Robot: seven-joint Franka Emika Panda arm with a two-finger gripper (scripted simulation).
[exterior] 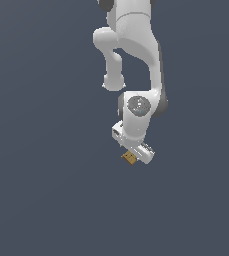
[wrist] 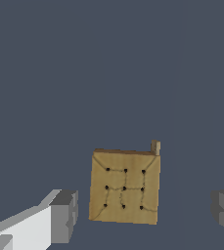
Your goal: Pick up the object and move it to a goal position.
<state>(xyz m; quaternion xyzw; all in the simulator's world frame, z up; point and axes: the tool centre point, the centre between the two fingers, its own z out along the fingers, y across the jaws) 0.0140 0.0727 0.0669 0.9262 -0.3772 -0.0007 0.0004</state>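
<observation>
The object (wrist: 124,188) is a small tan-brown flat square block with several dark dots on top and a small nub at one corner. In the wrist view it lies on the grey floor between my two grey fingertips (wrist: 64,215), with a clear gap on each side. My gripper (wrist: 145,211) is open and not touching it. In the exterior view the block (exterior: 129,158) peeks out just under the white hand (exterior: 136,150), which hides most of it; the fingers cannot be made out there.
The white arm (exterior: 136,45) comes down from the top middle of the exterior view. A plain dark grey floor (exterior: 46,190) surrounds the block on all sides.
</observation>
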